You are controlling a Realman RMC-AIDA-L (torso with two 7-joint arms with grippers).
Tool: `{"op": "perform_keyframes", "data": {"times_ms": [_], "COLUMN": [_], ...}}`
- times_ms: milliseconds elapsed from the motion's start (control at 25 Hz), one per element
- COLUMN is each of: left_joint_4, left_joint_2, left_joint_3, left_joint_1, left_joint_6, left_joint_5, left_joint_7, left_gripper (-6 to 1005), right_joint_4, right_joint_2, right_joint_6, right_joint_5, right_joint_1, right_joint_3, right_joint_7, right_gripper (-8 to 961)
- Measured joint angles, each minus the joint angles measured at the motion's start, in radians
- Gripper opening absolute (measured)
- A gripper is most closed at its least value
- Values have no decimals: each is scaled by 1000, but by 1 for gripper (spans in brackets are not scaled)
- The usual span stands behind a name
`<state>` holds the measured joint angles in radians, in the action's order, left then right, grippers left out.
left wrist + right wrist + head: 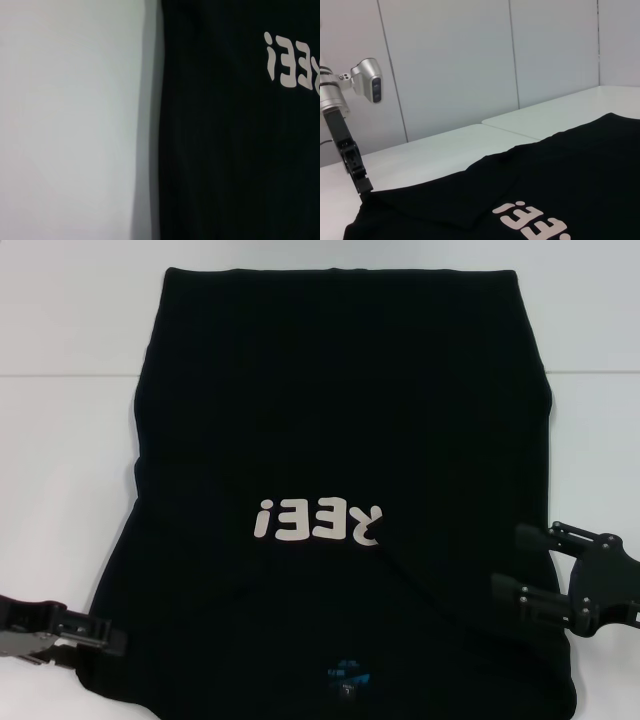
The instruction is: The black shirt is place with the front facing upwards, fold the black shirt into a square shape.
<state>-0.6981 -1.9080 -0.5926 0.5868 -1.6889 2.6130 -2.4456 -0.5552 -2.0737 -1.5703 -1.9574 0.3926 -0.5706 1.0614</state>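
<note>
While the left gripper [110, 638] stands open at the black shirt [340, 420] edge and the right gripper [510, 570] stands open, I fold evenly

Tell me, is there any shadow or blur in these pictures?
Left wrist view: the black shirt casts a soft grey shadow band on the white table along its edge. Head view: the fabric reads as flat black, hardly any folds showing. Right wrist view: the lettering looks slightly soft.
</note>
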Motion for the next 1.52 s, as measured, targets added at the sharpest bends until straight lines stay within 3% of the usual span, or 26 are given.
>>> {"op": "perform_keyframes", "data": {"times_ms": [520, 1520], "left_joint_4": [-1, 54], "left_joint_2": [23, 5], "left_joint_3": [-4, 1], "left_joint_1": [-6, 39], "left_joint_6": [8, 7], "left_joint_5": [32, 6], "left_joint_7": [-17, 1], "left_gripper": [887, 888], "right_joint_4": [0, -2], "right_joint_2": [0, 0], "right_joint_6": [-3, -29], "right_joint_5": [-2, -2], "right_joint_1": [-1, -9], "right_joint_3": [-2, -1], "right_joint_7": [0, 0], "right_gripper": [780, 778]}}
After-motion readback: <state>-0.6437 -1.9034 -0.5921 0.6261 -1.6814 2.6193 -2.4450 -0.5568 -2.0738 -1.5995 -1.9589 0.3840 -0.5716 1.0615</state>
